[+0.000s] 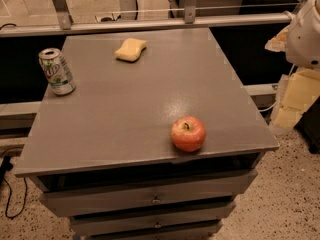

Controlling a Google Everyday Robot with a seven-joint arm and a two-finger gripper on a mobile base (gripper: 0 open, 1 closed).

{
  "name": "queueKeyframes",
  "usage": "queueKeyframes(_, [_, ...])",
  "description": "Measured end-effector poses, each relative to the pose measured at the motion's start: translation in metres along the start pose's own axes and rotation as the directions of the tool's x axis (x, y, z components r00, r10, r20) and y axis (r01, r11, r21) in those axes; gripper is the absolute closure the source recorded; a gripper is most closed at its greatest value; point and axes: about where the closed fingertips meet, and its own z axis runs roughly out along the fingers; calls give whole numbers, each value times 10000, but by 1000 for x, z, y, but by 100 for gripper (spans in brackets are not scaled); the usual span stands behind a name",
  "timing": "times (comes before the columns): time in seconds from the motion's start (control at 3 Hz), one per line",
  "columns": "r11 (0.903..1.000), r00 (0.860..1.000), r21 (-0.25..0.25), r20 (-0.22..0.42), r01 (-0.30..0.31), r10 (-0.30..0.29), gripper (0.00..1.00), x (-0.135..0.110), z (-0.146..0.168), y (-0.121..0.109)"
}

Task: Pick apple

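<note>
The apple [188,133] sits by the front edge of the table [125,109], right of middle. Further back a can [56,71] stands at left and a sponge [131,49] lies beyond. The gripper [306,31] hangs off the table's far right side, and I cannot tell whether it is open or closed.

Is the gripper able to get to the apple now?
Probably yes: the apple sits alone at the front of the table. The gripper is in view, below a white arm part at right.
</note>
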Motion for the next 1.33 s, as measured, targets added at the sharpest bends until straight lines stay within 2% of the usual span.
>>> queueKeyframes(0.67, [10000,9999,13,104,-15,15,0,-2,1,0])
queueKeyframes(1.0, [9993,9939,-348,1086,-131,168,0,-15,30,8])
queueKeyframes(1.33, [9951,9642,-935,2594,-321,555,0,-37,64,18])
